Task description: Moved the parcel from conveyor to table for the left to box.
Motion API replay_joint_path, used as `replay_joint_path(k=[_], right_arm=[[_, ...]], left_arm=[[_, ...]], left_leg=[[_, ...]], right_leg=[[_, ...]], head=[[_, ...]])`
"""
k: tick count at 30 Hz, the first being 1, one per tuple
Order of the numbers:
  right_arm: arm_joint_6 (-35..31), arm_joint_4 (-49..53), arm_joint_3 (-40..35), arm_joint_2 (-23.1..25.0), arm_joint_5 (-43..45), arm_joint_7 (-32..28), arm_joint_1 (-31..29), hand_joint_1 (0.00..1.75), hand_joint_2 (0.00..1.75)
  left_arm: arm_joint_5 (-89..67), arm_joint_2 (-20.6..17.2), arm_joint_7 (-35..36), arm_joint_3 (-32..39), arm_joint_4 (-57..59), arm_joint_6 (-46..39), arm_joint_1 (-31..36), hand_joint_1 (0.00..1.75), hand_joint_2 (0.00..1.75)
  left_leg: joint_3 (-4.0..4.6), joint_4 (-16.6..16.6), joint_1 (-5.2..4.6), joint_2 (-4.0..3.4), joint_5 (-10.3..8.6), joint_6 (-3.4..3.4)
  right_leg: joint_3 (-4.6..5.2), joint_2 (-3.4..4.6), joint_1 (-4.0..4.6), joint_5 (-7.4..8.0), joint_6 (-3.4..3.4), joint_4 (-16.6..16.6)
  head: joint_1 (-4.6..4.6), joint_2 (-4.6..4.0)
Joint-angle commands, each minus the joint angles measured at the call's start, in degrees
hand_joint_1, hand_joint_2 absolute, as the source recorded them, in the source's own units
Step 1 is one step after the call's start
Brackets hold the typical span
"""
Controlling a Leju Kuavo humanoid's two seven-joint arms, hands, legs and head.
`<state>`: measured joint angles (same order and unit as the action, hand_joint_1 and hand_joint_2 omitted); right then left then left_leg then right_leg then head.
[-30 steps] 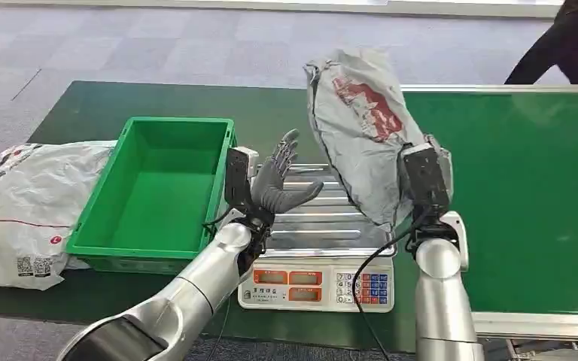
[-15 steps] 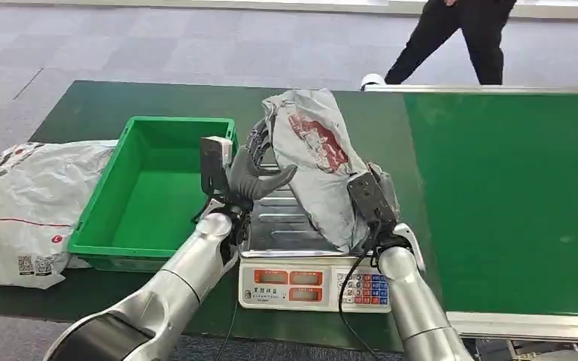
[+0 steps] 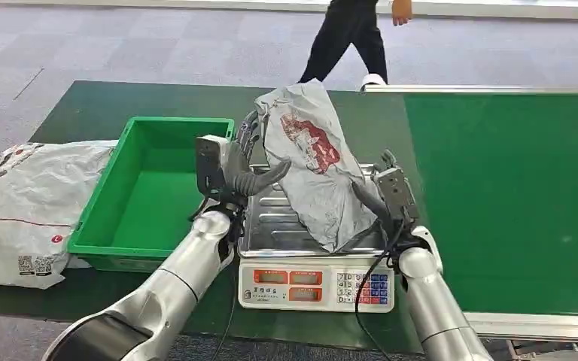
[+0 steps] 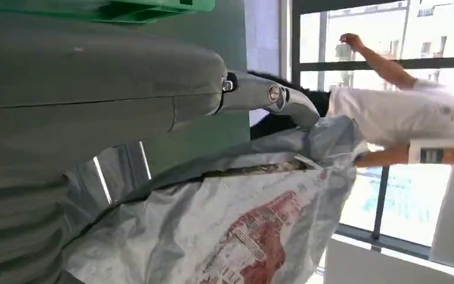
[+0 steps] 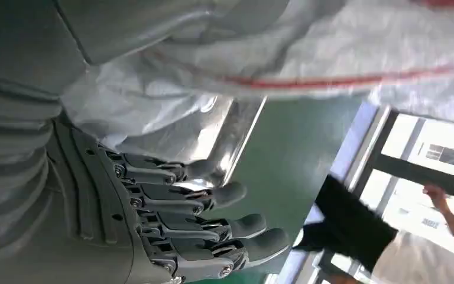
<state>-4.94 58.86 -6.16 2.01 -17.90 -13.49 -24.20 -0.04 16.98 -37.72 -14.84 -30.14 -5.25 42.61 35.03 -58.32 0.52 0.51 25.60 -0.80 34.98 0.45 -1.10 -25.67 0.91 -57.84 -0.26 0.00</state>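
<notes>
Parcel point(image 3: 312, 169) leans tilted on the scale point(image 3: 316, 252) beside the green bin point(image 3: 154, 188), left hand point(image 3: 250, 169) open beside its upper edge, right hand point(image 3: 382, 197) fingers point(image 5: 213, 195) spread, holding nothing.

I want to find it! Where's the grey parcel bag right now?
Middle of the head view: the grey parcel leans on the scale, between the left hand and right hand, beside the green bin.

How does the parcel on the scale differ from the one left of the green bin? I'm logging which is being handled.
The parcel on the scale leans up on end between both hands; the parcel beside the bin lies flat on the table, untouched. The first looks narrower and crumpled, with a large red print; the second spreads wider, with small red marks and codes. Both are grey-white plastic mailer bags.
</notes>
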Motion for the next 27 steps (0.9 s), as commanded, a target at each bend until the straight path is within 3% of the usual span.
replay_joint_path(k=[1, 5, 10, 15, 18, 27], right_arm=[[1.00, -6.54, 4.57, -1.55, 4.07, -1.37, -5.21, 0.00, 1.75], [2.59, -15.75, 8.66, -0.64, 8.73, -4.27, -11.52, 0.00, 1.75], [3.10, -25.27, 9.83, -0.43, 8.90, -6.74, -16.91, 0.00, 1.75], [3.35, -26.99, 10.09, 0.22, 8.81, -7.21, -18.44, 0.00, 1.75], [3.94, -28.37, 10.54, 0.67, 8.64, -7.45, -19.50, 0.00, 1.75], [4.92, -26.44, 12.59, 1.39, 8.61, -9.61, -20.04, 0.00, 1.75]], left_arm=[[-2.87, -1.60, -2.28, 0.46, 1.13, -5.05, 0.66, 0.00, 1.75], [-11.55, -2.35, -2.28, -3.71, 0.39, -15.46, 0.09, 0.00, 1.75], [-17.07, -0.82, -2.28, -6.71, 2.67, -16.53, 1.04, 0.00, 1.75], [-23.94, 0.02, -2.22, -11.43, 4.62, -19.83, 2.15, 0.00, 1.75], [-30.95, 0.10, -0.28, -15.63, 8.00, -18.97, 3.72, 0.00, 1.75], [-40.44, -0.41, 0.92, -22.69, 11.37, -2.95, 7.62, 0.00, 1.75]], left_leg=[[-0.45, 0.20, 0.00, -0.18, 0.06, 0.05], [-0.09, 0.04, -0.05, -0.15, 0.01, 0.02], [-0.15, 0.05, -0.04, -0.15, 0.01, 0.04], [-0.16, -0.01, -0.01, -0.10, 0.04, 0.04], [-0.28, 0.05, 0.00, -0.16, 0.07, 0.04], [-0.14, 0.00, 0.00, -0.20, 0.03, 0.03]], right_leg=[[-0.40, 0.06, 0.04, -0.01, -0.10, 0.21], [-0.03, 0.11, -0.04, 0.01, -0.03, 0.00], [-0.10, 0.08, -0.03, 0.02, -0.03, 0.03], [-0.13, 0.04, -0.01, 0.00, -0.05, 0.02], [-0.24, 0.07, -0.01, -0.02, -0.08, 0.08], [-0.08, 0.12, 0.00, 0.03, -0.06, 0.01]], head=[[-0.02, 0.00], [-0.02, 0.00], [0.00, 0.00], [0.00, 0.00], [-0.02, 0.00], [0.00, 0.00]])
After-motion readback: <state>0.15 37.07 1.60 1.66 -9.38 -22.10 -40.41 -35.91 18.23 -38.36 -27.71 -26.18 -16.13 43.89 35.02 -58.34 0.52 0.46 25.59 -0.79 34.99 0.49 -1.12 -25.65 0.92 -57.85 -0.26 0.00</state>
